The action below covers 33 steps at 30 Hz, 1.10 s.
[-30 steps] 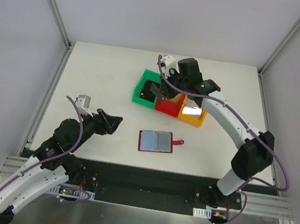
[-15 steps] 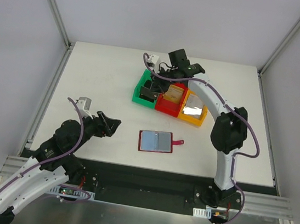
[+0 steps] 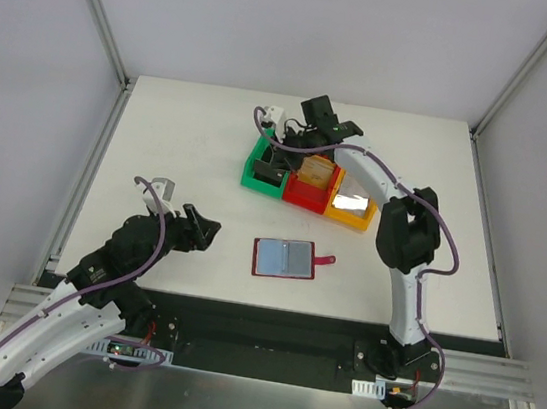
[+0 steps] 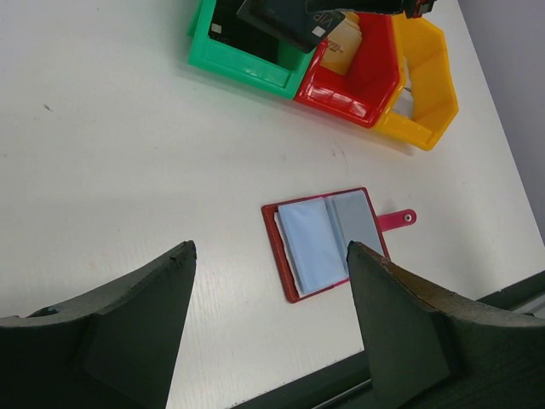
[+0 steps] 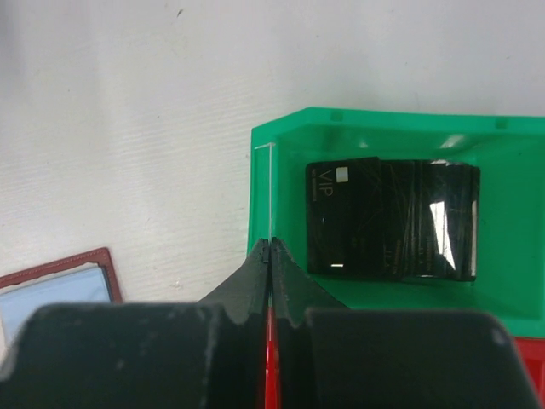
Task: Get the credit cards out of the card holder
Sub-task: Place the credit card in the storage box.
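The card holder [image 3: 286, 259], a red bifold wallet, lies open on the table with blue-grey pockets up and its red tab [image 3: 327, 261] to the right. It also shows in the left wrist view [image 4: 328, 243]. My right gripper [image 3: 277, 160] hangs over the green bin [image 3: 252, 169], shut on a black credit card [image 4: 285, 21] that I see edge-on in the right wrist view [image 5: 271, 196]. More black cards [image 5: 392, 217] lie in the green bin. A tan-gold card [image 3: 318, 173] stands in the red bin. My left gripper [image 3: 199, 230] is open and empty, left of the wallet.
The green bin, red bin [image 3: 302, 198] and orange bin [image 3: 352, 218] stand in a row behind the wallet. Something pale and silvery [image 3: 353, 200] lies in the orange bin. Metal frame posts stand at the table's far corners.
My right gripper has moved left and down from above the red bin to over the green bin, card still in it. The left arm has shifted slightly.
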{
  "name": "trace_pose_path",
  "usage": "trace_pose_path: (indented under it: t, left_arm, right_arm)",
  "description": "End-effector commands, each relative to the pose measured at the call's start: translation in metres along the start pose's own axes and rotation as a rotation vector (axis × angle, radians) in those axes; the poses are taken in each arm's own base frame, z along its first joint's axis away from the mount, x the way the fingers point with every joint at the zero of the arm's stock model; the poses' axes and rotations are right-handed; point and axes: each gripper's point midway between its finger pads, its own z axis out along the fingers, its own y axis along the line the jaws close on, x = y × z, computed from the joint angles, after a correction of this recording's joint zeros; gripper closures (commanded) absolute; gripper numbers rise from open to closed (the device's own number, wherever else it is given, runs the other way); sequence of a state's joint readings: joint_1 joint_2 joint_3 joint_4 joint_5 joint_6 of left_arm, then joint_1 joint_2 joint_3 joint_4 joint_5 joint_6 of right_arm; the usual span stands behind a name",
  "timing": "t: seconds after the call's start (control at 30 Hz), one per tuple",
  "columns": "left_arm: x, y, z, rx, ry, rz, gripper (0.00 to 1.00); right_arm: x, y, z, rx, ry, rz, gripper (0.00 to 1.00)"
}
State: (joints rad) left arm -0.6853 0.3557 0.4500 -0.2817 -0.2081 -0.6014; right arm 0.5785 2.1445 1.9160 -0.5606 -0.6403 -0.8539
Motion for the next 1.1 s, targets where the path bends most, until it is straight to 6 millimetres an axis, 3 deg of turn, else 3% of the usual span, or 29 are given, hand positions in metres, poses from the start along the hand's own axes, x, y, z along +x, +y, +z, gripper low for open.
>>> trace_pose_path:
  t: [0.0,0.57,0.9,1.07]
  left_arm:
    - [-0.006,0.007,0.001,-0.030,-0.033,0.012,0.29]
    - [0.004,0.012,0.005,-0.048,-0.002,0.009,0.29]
    - [0.006,0.013,0.007,-0.057,0.010,0.009,0.29]
    - [0.009,0.014,0.008,-0.061,0.021,0.008,0.29]
  right_arm:
    - [-0.030,-0.009,0.001,0.014,-0.104,-0.075,1.00]
    - [-0.005,-0.035,0.032,0.083,-0.031,-0.071,1.00]
    - [0.028,-0.029,0.045,0.046,0.089,-0.082,1.00]
    - [0.029,-0.020,0.047,0.005,0.076,-0.072,1.00]
